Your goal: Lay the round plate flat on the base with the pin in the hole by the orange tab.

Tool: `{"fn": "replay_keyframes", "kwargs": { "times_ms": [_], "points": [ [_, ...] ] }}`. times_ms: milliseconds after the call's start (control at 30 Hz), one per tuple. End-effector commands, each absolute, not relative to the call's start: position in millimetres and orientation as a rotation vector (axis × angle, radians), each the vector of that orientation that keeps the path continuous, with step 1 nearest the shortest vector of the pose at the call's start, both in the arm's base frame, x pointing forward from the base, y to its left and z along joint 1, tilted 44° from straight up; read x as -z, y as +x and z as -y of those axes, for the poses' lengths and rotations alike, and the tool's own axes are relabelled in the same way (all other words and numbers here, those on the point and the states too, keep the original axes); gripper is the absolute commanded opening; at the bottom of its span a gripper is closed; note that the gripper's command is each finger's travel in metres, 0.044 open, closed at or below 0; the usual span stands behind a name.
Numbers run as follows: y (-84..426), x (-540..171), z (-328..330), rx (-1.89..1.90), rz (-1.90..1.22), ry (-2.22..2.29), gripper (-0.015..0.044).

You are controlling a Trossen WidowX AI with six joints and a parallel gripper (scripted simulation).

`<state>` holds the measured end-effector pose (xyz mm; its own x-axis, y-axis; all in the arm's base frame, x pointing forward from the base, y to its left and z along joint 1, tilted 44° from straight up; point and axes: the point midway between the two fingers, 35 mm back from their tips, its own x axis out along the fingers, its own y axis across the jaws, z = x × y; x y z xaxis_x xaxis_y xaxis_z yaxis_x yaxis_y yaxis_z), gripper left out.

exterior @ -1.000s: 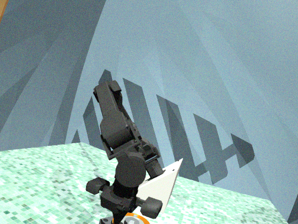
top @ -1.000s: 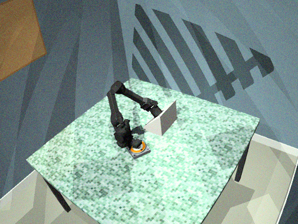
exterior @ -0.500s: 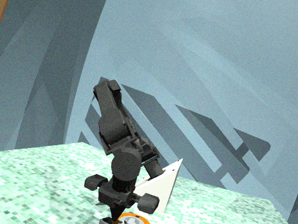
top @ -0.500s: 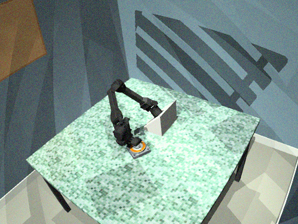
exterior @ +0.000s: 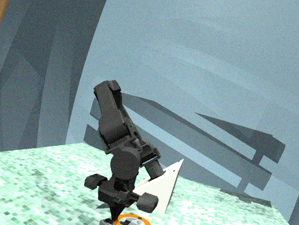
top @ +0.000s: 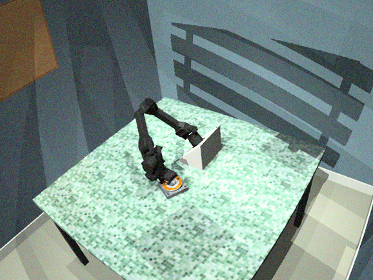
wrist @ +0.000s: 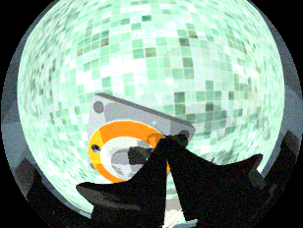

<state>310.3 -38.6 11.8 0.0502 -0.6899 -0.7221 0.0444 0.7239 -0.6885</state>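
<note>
Directly under the jaws lies the round plate [wrist: 120,152], grey in the middle with an orange rim, resting on a square grey base [wrist: 107,108]; in the top view the plate [top: 173,182] and base [top: 174,192] sit near the middle of a table [top: 235,199] patterned in small green and white squares. Pressed together to a single dark point and holding nothing, the jaws of the gripper [wrist: 171,152] sit over the plate's edge on its right side as the wrist view shows it; whether the tip actually touches the plate cannot be told. A small dark hole shows on the orange rim at the far side from the jaws; the pin is not made out. Behind the gripper [exterior: 115,214] the dark arm [top: 147,142] rises, bends and comes back down to a white wedge-shaped mount [top: 202,152] standing on the table just beyond the plate.
</note>
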Motion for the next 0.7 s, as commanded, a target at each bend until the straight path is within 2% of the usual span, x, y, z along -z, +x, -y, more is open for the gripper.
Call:
{"fn": "replay_keyframes", "kwargs": {
  "times_ms": [0, 667],
  "points": [
    [303.7, -10.7, 43.6, 0.616, -1.442, -0.583, 0.0],
    [297.0, -12.6, 45.9, 0.616, -1.442, -0.584, 0.0]
  ]
}}
